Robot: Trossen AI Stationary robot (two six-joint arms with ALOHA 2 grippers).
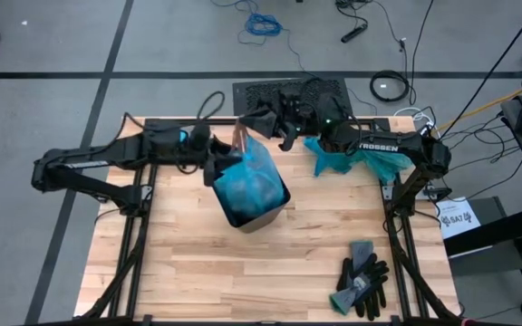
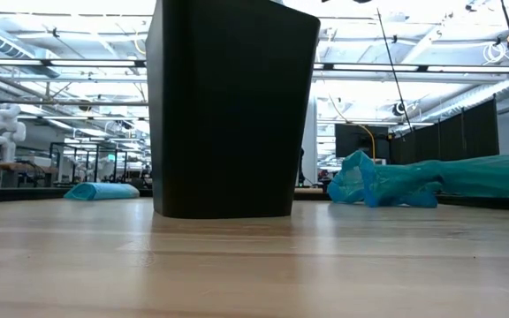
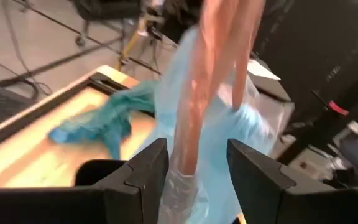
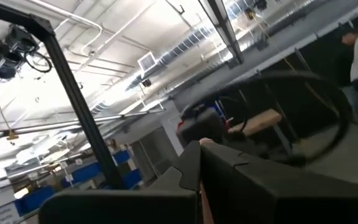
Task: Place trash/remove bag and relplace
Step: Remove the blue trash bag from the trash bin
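A black bin (image 1: 265,215) stands upright on the wooden table (image 1: 243,281), and in the low view the bin (image 2: 232,106) fills the middle. The pale blue bag (image 1: 250,181) rises out of it, gathered to a neck with reddish drawstrings (image 1: 241,138) on top. My left gripper (image 3: 197,152) sits at that neck from the table's left. My right gripper (image 1: 259,122), above the bin's far side, is shut at the drawstrings. The trash is hidden inside the bag. My left gripper has a reddish drawstring and a little clear plastic between its two part-open fingers, with free space in the gap. The fingers come nearly level from the table's left. The bag stands upright, its lower part in the bin. My right gripper is shut, a pinkish strip of the drawstring (image 4: 202,186) showing between its fingers; the hold itself is hidden by the fingers. It points upward from the far right, and the drawstrings (image 3: 194,81) run up taut from the neck.
A darker teal bag (image 1: 361,161) lies crumpled on the table's far right under the right arm, and it shows again as the teal bag (image 2: 431,181) in the low view. Black-and-grey gloves (image 1: 362,282) lie at the near right. A pale blue bundle (image 2: 102,190) lies far left.
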